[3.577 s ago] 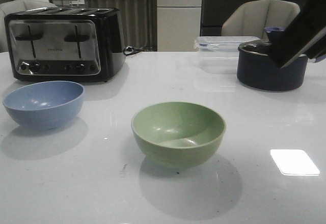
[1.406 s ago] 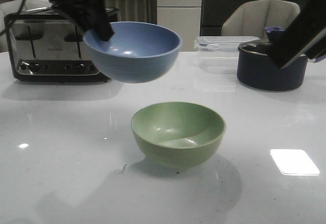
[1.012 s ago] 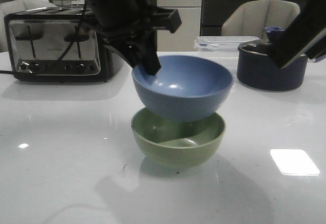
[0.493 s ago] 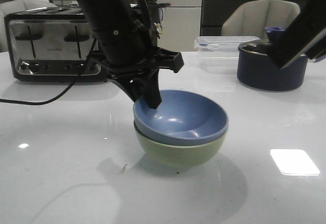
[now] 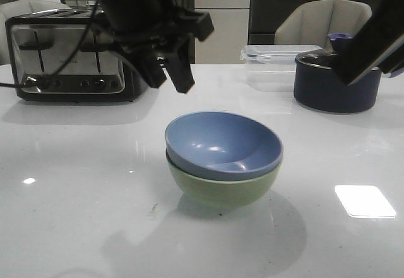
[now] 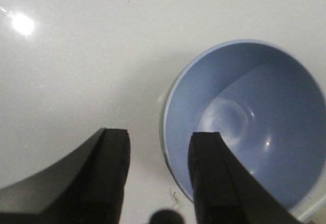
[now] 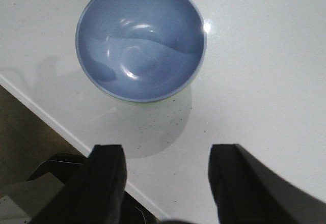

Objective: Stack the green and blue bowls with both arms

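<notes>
The dusty blue bowl (image 5: 224, 145) sits nested inside the pale green bowl (image 5: 221, 189) at the middle of the white table. My left gripper (image 5: 170, 76) is open and empty, raised above and behind the stack's left rim. In the left wrist view the blue bowl (image 6: 249, 127) lies below my open fingers (image 6: 109, 173), with a thin green edge at its side. My right gripper (image 7: 165, 147) is open and empty, high at the right. In the right wrist view the blue bowl (image 7: 140, 38) shows from above.
A black and silver toaster (image 5: 69, 54) stands at the back left. A dark lidded pot (image 5: 334, 79) and a clear plastic box (image 5: 271, 63) stand at the back right. The table's front edge (image 7: 51, 119) shows in the right wrist view.
My left gripper lowered the blue bowl into the green bowl, let go of it, and has risen up and back. The right arm has not moved.
</notes>
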You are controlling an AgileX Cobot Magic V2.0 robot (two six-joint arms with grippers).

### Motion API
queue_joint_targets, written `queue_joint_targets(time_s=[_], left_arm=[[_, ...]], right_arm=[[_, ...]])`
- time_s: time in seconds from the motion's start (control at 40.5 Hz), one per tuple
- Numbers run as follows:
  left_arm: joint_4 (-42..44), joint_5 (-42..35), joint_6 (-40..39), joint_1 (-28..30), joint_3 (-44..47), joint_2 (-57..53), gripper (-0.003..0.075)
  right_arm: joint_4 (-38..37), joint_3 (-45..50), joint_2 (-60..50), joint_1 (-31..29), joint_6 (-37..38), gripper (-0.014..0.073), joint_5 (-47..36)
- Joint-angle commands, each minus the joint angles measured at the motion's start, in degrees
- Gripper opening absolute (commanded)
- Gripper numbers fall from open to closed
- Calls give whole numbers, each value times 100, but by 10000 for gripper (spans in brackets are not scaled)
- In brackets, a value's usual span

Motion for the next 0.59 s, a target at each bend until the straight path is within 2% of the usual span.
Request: queue_joint_targets(time_s=[0.0,0.222,0.567], left_arm=[[38,-298,5,-12,221,-851,360],[384,-673,5,-12,1393,-2214,360],[548,-711,5,-12,2876,-4225,360]], right_arm=[[-2,-150,-109,4,-58,476,-313],[-2,-150,-109,4,-58,476,-313],[-1,-150,-109,4,-58,476,-323]])
